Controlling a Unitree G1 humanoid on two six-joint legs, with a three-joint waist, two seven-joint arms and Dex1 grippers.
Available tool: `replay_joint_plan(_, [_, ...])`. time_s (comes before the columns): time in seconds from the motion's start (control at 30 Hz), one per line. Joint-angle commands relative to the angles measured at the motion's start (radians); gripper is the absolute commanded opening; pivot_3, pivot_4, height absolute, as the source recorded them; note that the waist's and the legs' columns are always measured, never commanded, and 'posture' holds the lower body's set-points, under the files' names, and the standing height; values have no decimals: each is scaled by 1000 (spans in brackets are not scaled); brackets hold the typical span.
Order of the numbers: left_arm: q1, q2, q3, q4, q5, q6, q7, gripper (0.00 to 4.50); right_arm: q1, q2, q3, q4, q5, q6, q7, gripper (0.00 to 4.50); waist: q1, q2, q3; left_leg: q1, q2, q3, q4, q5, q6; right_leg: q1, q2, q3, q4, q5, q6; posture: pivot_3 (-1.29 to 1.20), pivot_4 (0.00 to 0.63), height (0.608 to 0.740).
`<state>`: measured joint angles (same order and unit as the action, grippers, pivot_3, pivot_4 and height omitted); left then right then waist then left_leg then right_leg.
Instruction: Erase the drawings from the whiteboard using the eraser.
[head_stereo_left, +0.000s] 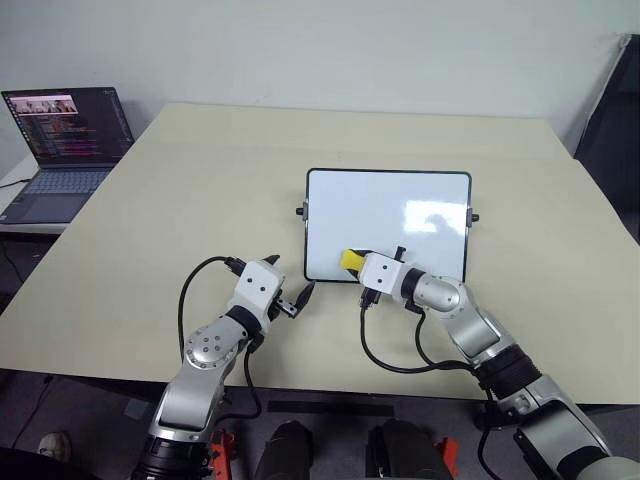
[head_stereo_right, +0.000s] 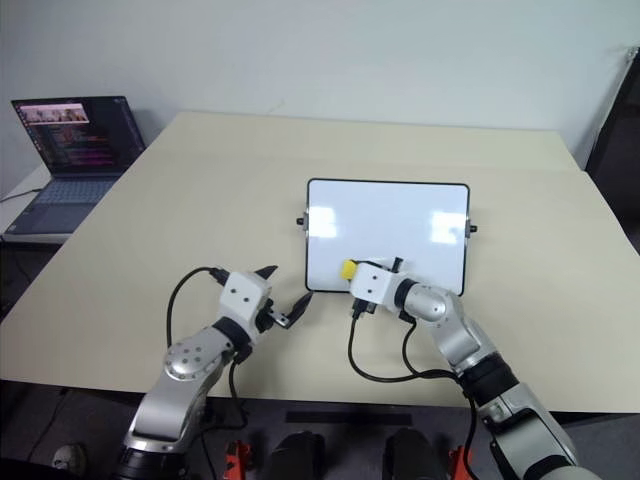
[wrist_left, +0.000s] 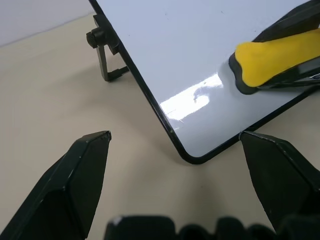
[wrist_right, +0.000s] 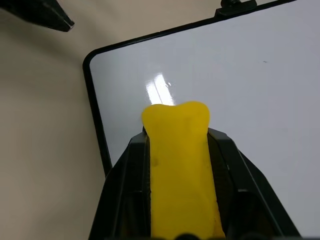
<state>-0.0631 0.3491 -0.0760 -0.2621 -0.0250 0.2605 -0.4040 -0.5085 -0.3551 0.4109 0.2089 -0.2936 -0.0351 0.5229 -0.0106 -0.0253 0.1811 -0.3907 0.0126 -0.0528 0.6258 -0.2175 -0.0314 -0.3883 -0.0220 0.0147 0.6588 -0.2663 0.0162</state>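
The right gripper (head_stereo_left: 352, 262) pinches the yellow eraser (wrist_right: 181, 165) tight between its two black fingers. The eraser sits on the near left corner of the whiteboard (head_stereo_left: 390, 210), and its tip touches the white face. The board's face looks clean and shiny, with no marks to see. The left gripper (head_stereo_left: 288, 286) has its fingers spread apart and holds nothing, just beside that same corner. The board stands on the tan counter (head_stereo_left: 150, 230). A laptop (head_stereo_left: 62, 140) sits far off to the left.
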Motion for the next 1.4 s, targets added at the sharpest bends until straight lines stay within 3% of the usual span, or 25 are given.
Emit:
replay_joint_plan(0.03, [-26, -6, -3, -8, -1, -24, -1, 4500, 50, -34, -69, -3, 22, 75, 6, 1175, 10, 0, 0, 0, 0, 0, 0, 0, 0, 0, 0, 0, 0, 0, 0, 0, 150, 740])
replay_joint_plan(0.2, [-35, -16, -13, -4, -9, -33, -8, 4500, 79, -8, -125, -151, 111, 149, 29, 1175, 11, 0, 2, -5, 0, -1, 0, 0, 0, -2, 0, -1, -2, 0, 0, 0, 150, 740])
replay_joint_plan(0.47, [-109, -22, -10, 29, -65, -61, -76, 4500, 131, -39, -289, -540, 233, 452, 45, 1175, 9, 1, 4, -16, 0, 1, -1, 0, 0, -16, 2, -1, 0, 5, 8, 0, 150, 740])
replay_joint_plan(0.8, [-245, -22, -93, 64, -284, -3, -390, 4500, 290, -119, -555, -822, 249, 859, -45, 1175, 9, 1, 5, -19, -2, 2, 0, -1, -1, -18, 3, -2, -1, 5, 10, 0, 150, 740])
replay_joint_plan(1.03, [-351, 10, -164, 217, -285, -61, -612, 4500, 401, -76, -725, -894, 281, 1046, -110, 1175, 2, 2, 5, -18, -3, 3, 0, -1, -1, -18, 6, -2, 0, 4, 10, 0, 150, 740])
replay_joint_plan(1.4, [-432, -10, -189, 384, -239, -182, -708, 4500, 467, 6, -903, -835, 379, 1137, -169, 1175, 0, 2, 5, -18, -3, 3, 0, -1, -1, -18, 7, -1, 0, 5, 10, 0, 150, 740])
